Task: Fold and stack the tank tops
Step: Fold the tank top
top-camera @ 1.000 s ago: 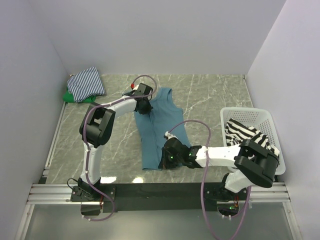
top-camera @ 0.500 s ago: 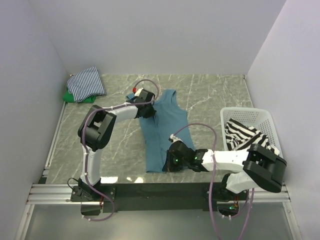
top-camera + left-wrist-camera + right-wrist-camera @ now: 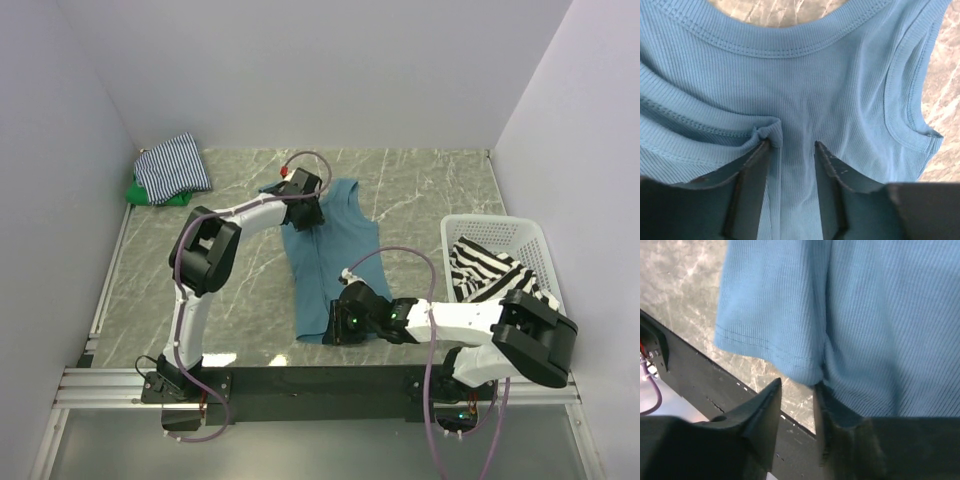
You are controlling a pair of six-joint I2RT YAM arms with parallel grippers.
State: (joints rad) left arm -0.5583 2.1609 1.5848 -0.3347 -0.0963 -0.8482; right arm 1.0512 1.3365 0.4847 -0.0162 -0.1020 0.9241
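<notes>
L hand (image 3: 791, 145) pinches teal top (image 3: 840, 75) neck, R hand (image 3: 797, 386) seemingly its hem

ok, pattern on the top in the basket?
That top has bold black-white stripes; best in top external view.

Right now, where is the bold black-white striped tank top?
In the top view the bold striped top lies bunched in the white basket on the table, far right of the teal-blue top.
</notes>
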